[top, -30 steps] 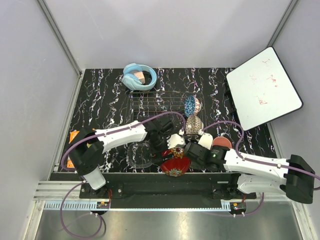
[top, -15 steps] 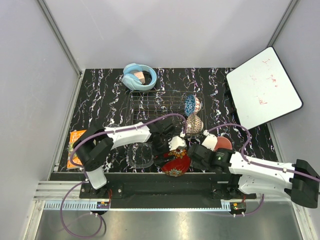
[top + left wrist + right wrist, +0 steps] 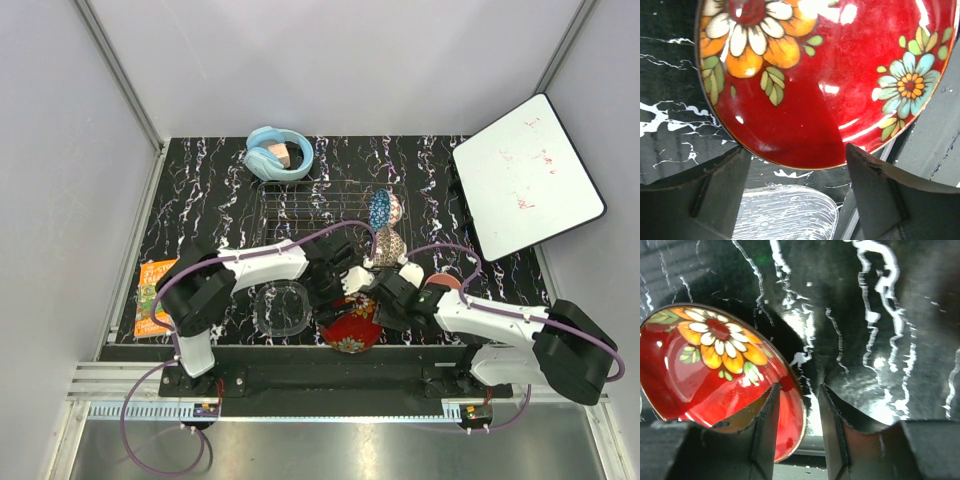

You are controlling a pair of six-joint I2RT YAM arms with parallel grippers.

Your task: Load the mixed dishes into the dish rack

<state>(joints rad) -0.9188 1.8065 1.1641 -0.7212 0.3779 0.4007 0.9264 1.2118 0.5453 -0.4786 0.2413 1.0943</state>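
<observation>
The rim of the red floral plate [image 3: 715, 375] sits inside the parted jaws of the right gripper [image 3: 799, 390]; the left gripper [image 3: 796, 150], jaws wide apart, faces its edge.

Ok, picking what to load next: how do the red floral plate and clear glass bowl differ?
The red floral plate is opaque, with painted flowers; the clear glass bowl is see-through. The plate is tilted, its rim between the fingers of the left gripper and right gripper; the bowl sits upright, untouched. Both are outside the dish rack.
</observation>
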